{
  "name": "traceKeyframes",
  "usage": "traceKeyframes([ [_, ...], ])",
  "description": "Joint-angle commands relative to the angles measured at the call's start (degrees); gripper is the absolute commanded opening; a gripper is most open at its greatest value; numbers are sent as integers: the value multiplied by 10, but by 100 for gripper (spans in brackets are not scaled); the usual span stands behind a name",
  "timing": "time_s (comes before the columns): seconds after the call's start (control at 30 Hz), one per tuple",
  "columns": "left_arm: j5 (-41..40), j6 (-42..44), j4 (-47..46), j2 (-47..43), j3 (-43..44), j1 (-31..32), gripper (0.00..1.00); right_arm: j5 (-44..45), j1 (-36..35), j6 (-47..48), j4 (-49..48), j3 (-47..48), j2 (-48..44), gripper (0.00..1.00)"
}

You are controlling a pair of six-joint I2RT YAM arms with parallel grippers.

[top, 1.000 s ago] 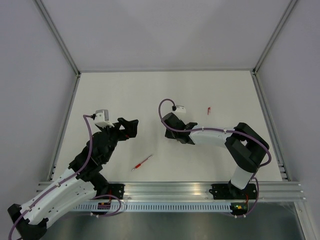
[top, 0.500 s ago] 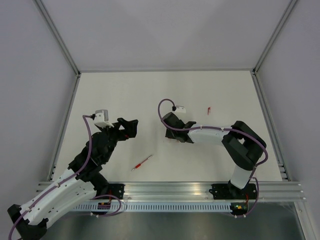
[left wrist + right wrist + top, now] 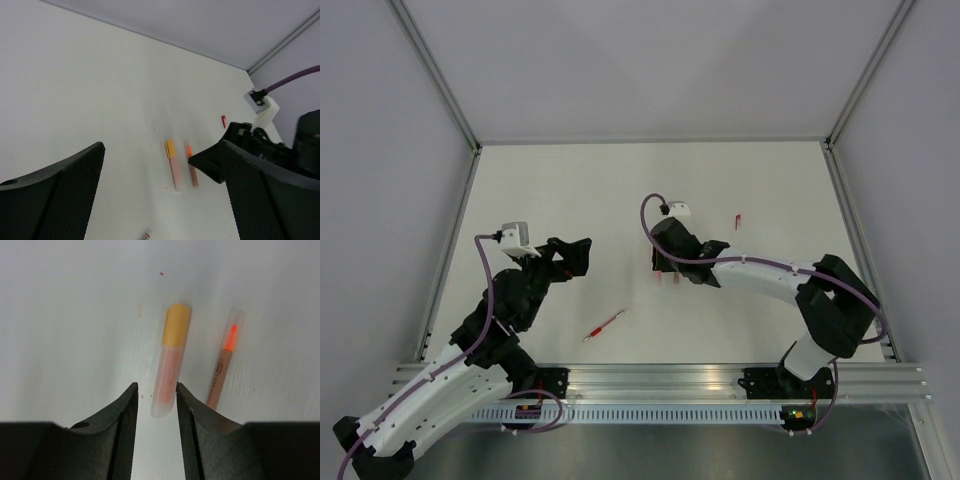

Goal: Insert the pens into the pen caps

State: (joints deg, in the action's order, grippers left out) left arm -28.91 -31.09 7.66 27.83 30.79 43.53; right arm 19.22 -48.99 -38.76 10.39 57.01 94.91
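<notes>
Pale walls box in a white surface [image 3: 770,180] where the task's pieces lie scattered. Just right of the top view's centre, the right claw [image 3: 156,390] hangs low over two pens lying side by side. One is a pale pink pen [image 3: 169,365] with an orange-yellow end. To its right in the wrist view is an orange-tipped pen [image 3: 223,365] whose point sits under a clear sleeve. The jaws stand partly apart, straddling the pink pen's near end with a sliver of gap showing, which reads as a release rather than a grip. The left claw [image 3: 582,256], left of centre, is spread wide and holds nothing, probably waiting its turn. A red pen [image 3: 605,325] lies at lower centre and a red cap [image 3: 738,222] at upper right, both lying free of the claws. Compared with a second earlier, the right jaws have widened, the arm's elbow has swung toward the right edge, and the two pens now peek out below the claw. The red pen and red cap have not moved.
</notes>
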Motion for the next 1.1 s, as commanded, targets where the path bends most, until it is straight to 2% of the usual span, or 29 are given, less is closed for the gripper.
traceKeyframes([
  [0.0,-13,18,2,-5,1,2,100,-74,1,121,-40,-10,-89,43],
  [0.03,-14,16,2,-5,0,2,100,-129,2,197,-56,-14,-108,43],
  [0.07,-19,13,4,-4,1,2,100,-259,2,233,-56,-2,-108,46],
  [0.13,-26,8,12,-8,2,2,100,-358,-3,328,-9,31,-82,54],
  [0.17,-26,9,13,-10,2,2,100,-387,-7,347,15,47,-76,57],
  [0.37,-23,13,29,-41,3,2,100,-407,-18,421,-56,13,-60,58],
  [0.4,-20,14,30,-47,2,2,100,-432,-20,434,-61,11,-48,58],
  [0.6,-14,31,29,-105,-7,2,100,-442,-36,483,-60,36,26,61],
  [0.8,-33,28,32,-160,-23,2,100,-394,-79,516,-43,73,94,61],
  [1.07,-47,30,33,-177,-28,2,100,-361,-113,536,-39,62,103,61],
])
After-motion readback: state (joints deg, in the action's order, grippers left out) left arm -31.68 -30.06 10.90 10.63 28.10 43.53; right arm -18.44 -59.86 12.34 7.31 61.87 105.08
